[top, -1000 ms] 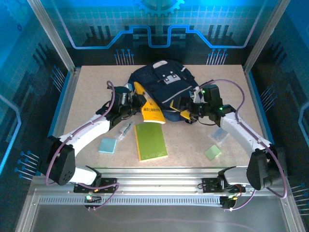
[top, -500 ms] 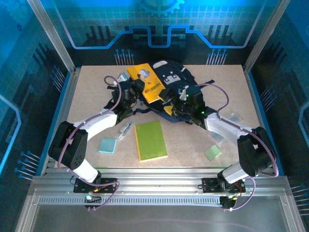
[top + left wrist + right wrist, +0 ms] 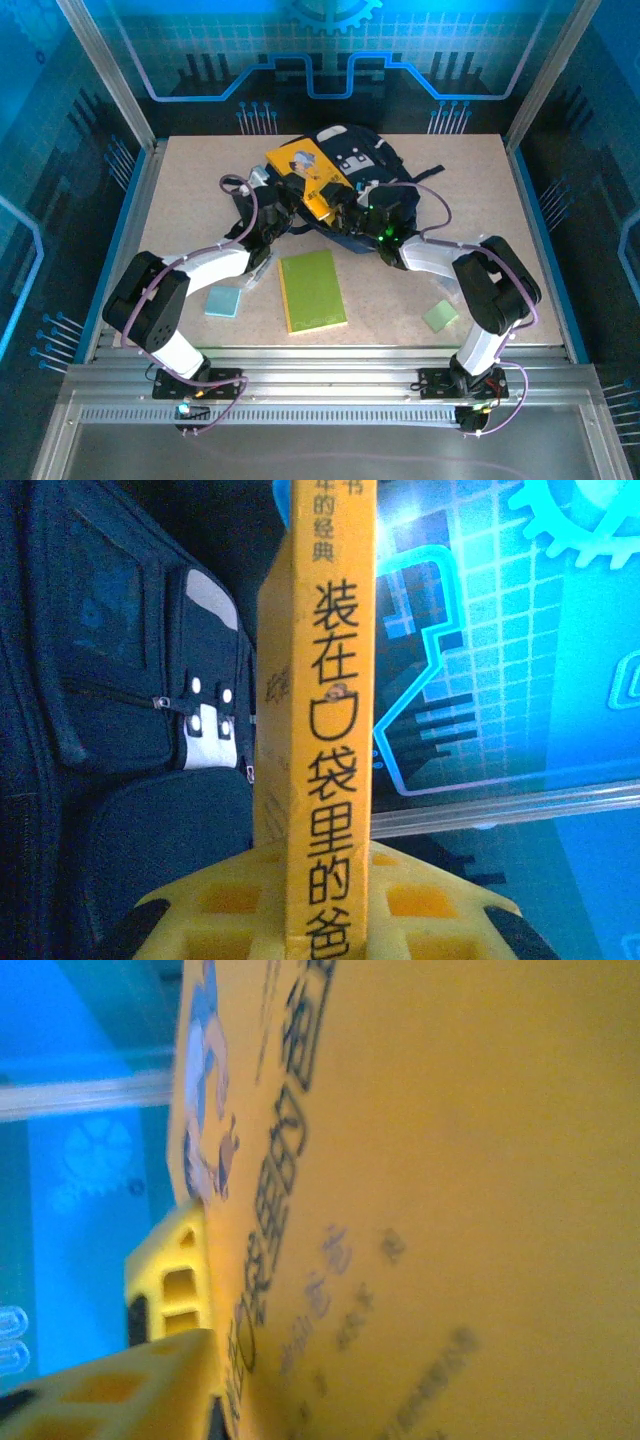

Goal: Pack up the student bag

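The student bag [image 3: 368, 165] is lying at the far centre of the desk [image 3: 190, 190], grey-patched front turned up, and it has hardly been shifted. What has changed is the yellow book [image 3: 308, 178]: a second ago it was already held tilted at the bag's near edge, and it has since been raised and is now held tilted over the bag's left side. It is clamped at its spine by the left end effector [image 3: 322, 905]. The right end effector [image 3: 352, 208] has been brought across from the bag's right side to the book's cover; whether it is closed on the book cannot be told. The book is judged to be passing to the right end effector, and no open bag mouth can be made out. A green notebook [image 3: 312, 290], a light blue pad [image 3: 223, 300] and a light green pad [image 3: 440, 316] are left nearer the arm bases, presumably still to be packed
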You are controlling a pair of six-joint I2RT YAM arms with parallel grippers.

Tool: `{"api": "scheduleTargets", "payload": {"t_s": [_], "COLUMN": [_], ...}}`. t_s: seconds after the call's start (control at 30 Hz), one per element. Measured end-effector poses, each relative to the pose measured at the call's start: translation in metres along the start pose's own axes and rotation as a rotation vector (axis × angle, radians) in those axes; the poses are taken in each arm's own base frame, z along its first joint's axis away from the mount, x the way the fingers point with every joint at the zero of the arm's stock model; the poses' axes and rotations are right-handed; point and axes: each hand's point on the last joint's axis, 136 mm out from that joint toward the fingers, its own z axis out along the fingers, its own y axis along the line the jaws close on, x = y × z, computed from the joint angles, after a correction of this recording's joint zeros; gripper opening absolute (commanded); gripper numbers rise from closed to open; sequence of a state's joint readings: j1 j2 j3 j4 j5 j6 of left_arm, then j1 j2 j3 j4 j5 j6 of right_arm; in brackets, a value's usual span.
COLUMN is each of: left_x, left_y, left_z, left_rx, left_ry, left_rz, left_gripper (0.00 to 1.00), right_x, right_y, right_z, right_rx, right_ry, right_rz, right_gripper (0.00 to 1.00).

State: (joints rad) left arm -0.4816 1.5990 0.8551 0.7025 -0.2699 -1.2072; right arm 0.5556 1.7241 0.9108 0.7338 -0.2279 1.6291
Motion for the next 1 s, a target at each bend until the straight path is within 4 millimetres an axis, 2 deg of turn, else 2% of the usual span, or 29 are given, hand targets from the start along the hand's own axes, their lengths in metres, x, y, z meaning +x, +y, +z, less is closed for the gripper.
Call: {"api": "scheduleTargets", "payload": {"t_s": [0.07, 0.1, 0.17, 0.23, 0.3, 0.37, 0.43, 0.53, 0.7, 0.77, 0.87, 1.0], "left_x": [-0.001, -0.002, -0.003, -0.003, 0.002, 0.009, 0.019, 0.034, 0.057, 0.068, 0.091, 0.132], "left_y": [0.001, 0.003, 0.001, 0.0, -0.001, -0.002, -0.009, -0.022, -0.055, -0.061, -0.058, -0.033], "left_z": [0.0, -0.001, -0.001, -0.001, -0.001, 0.0, 0.002, 0.006, 0.021, 0.029, 0.039, 0.038], "left_rx": [-0.002, -0.006, 0.001, 0.006, 0.007, 0.005, 0.007, 0.016, 0.064, 0.069, 0.044, -0.01], "left_ry": [-0.009, -0.014, -0.017, -0.014, 0.009, 0.049, 0.109, 0.21, 0.381, 0.447, 0.558, 0.718], "left_rz": [-0.01, -0.022, -0.034, -0.042, -0.024, 0.008, 0.063, 0.165, 0.381, 0.469, 0.616, 0.805], "left_gripper": [0.0, 0.0, 0.02, 0.3, 0.53, 0.65, 0.68, 0.68, 0.68, 0.68, 0.68, 0.68], "right_x": [-0.002, -0.003, -0.004, -0.006, -0.009, -0.017, -0.03, -0.054, -0.104, -0.121, -0.142, -0.156], "right_y": [0.001, 0.005, 0.009, 0.012, 0.013, 0.008, 0.002, 0.004, -0.004, -0.009, -0.016, -0.021], "right_z": [-0.001, -0.002, -0.004, -0.006, -0.009, -0.016, -0.027, -0.053, -0.117, -0.143, -0.182, -0.228], "right_rx": [-0.003, -0.014, -0.023, -0.026, -0.022, 0.014, 0.064, 0.125, 0.276, 0.333, 0.408, 0.48], "right_ry": [-0.015, -0.021, -0.032, -0.037, -0.042, -0.053, -0.071, -0.115, -0.226, -0.268, -0.329, -0.387], "right_rz": [-0.009, -0.016, -0.04, -0.054, -0.065, -0.08, -0.104, -0.17, -0.255, -0.27, -0.287, -0.308], "right_gripper": [0.1, 0.01, 0.0, 0.0, 0.0, 0.0, 0.0, 0.0, 0.0, 0.0, 0.0, 0.0]}}
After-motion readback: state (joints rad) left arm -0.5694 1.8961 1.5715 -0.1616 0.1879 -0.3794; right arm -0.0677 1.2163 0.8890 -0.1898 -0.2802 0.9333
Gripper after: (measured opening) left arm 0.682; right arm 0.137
